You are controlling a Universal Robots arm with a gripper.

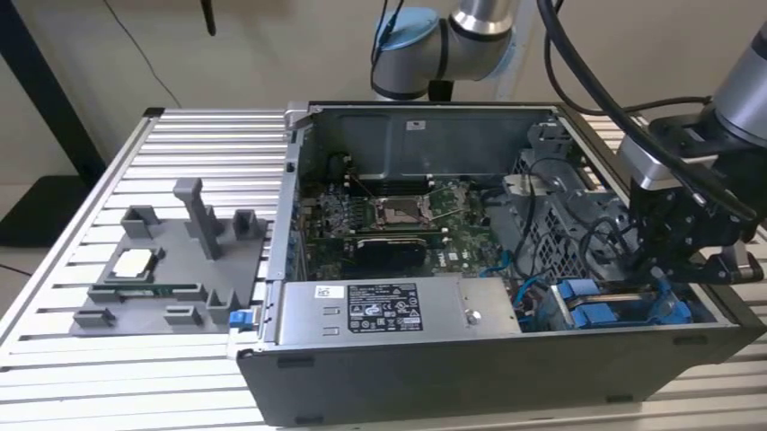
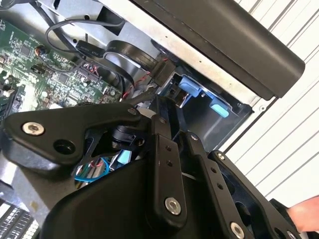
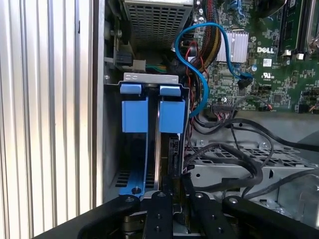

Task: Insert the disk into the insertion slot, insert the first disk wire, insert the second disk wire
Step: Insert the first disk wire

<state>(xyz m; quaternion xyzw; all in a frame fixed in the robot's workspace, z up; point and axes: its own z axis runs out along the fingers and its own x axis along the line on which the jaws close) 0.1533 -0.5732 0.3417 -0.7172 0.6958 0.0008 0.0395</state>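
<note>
Reaching down into the case (image 1: 480,377) at the exterior view's right, your gripper (image 3: 178,191) pinches a black plug (image 3: 174,159) against the blue-framed disk (image 3: 172,115), which is seated in the slot (image 3: 149,78).

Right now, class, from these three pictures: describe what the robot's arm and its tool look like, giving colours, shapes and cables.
The arm is a silver-grey tube with rounded joints, one with a light blue cap. Thick black cables run along it. The tool is matt black, built of flat jointed bars fastened with small silver screws.
</note>
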